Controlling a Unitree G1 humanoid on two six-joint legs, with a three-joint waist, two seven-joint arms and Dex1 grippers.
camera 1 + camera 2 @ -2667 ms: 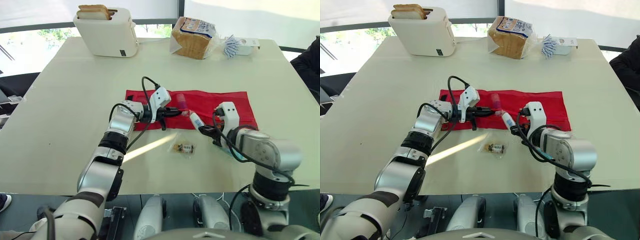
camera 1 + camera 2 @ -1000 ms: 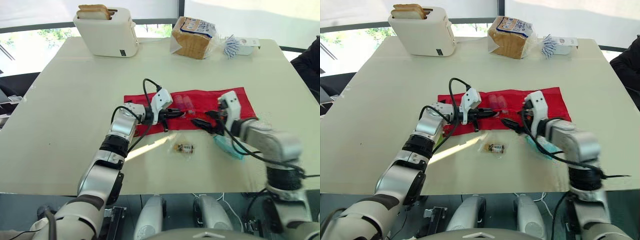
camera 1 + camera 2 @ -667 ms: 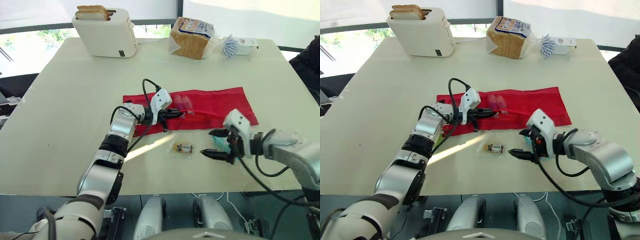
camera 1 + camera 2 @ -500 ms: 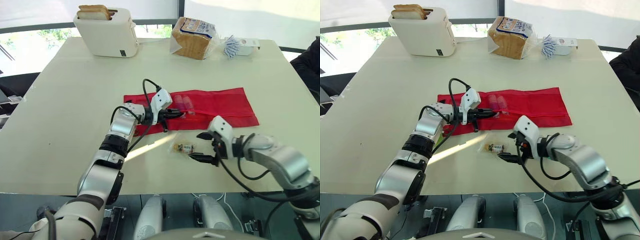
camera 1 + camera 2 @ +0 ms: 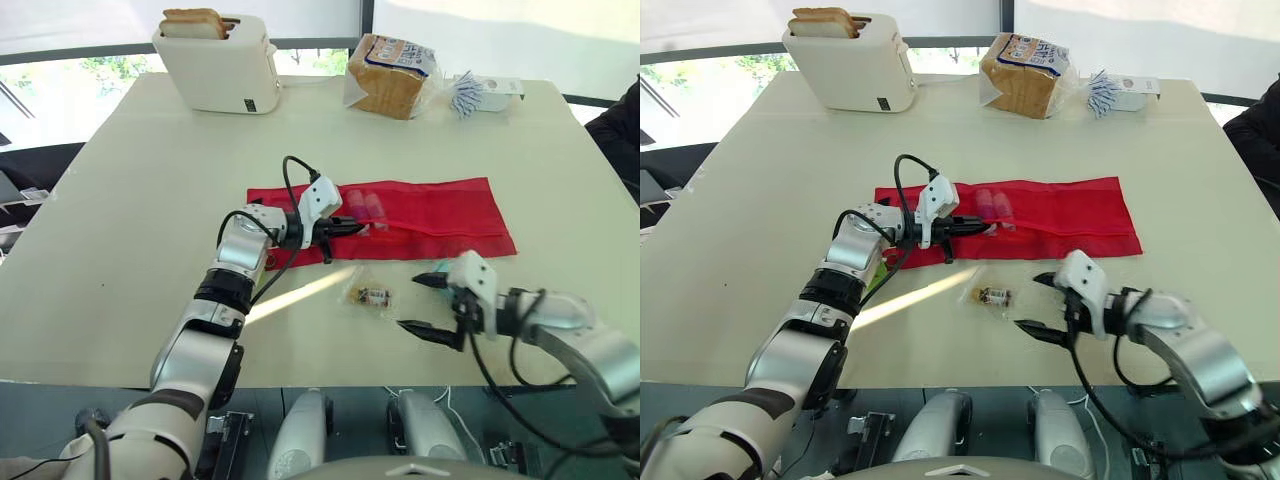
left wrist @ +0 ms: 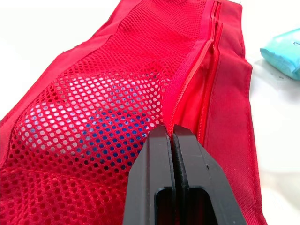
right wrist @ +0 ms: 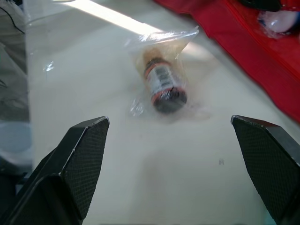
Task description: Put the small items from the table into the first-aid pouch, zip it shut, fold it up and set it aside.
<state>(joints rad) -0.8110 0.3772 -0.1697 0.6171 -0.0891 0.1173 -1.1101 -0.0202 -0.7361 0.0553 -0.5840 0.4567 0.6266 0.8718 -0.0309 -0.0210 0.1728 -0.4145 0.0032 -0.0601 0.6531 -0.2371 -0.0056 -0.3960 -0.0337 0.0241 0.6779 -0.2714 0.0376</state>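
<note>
The left fingers (image 6: 159, 161) are pressed together, pinching the zip edge of the red pouch (image 5: 440, 215) next to its mesh pocket, where some items lie inside. The right fingers (image 7: 77, 164) are spread wide and hold nothing. They hover near the front edge of the desk (image 5: 130, 200), just beside a small bottle (image 5: 371, 296) in a clear bag. The pouch lies flat and unfolded at the middle of the desk.

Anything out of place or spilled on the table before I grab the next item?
Nothing stands out. The pouch lies flat, the left gripper shut on its zip edge. The bagged vial lies on its side in front of the pouch, nothing spilled, with the open right gripper beside it.
</note>
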